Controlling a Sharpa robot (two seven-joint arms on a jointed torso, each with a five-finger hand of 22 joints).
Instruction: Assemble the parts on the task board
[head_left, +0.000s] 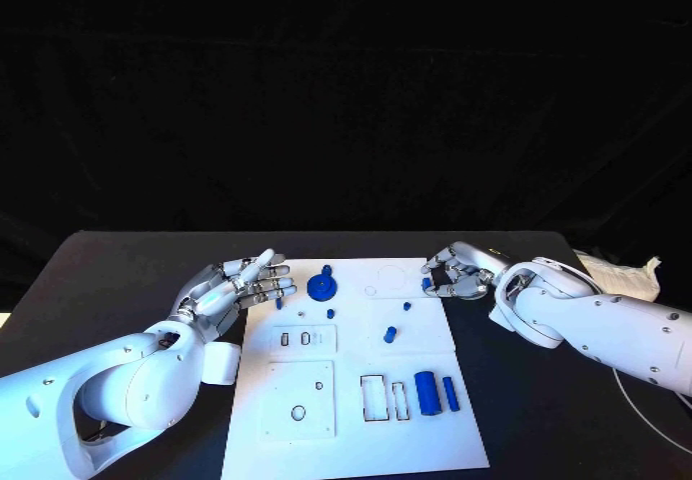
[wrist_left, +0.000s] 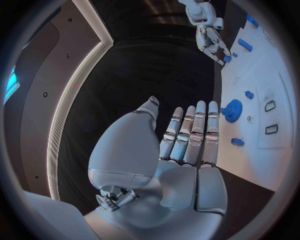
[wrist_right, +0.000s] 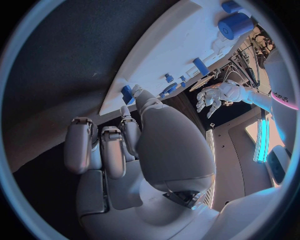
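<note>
Black table (head_left: 130, 270) underneath, white task board (head_left: 361, 420) lying lengthwise from near to far. Left hand (head_left: 238, 283) at the board's far-left edge, fingers (wrist_left: 190, 131) straight, apart, holding nothing. Right hand (head_left: 459, 272) at the far-right edge, fingers curled on a small blue part (head_left: 427, 284). Blue gear (head_left: 322, 288) just right of the left hand, a small blue part by the fingertips nearer still.

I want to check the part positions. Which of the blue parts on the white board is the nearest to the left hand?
The small blue part at the left edge of the task board. It lies just beside the left hand; the other blue parts lie farther toward the board's middle and right.
</note>
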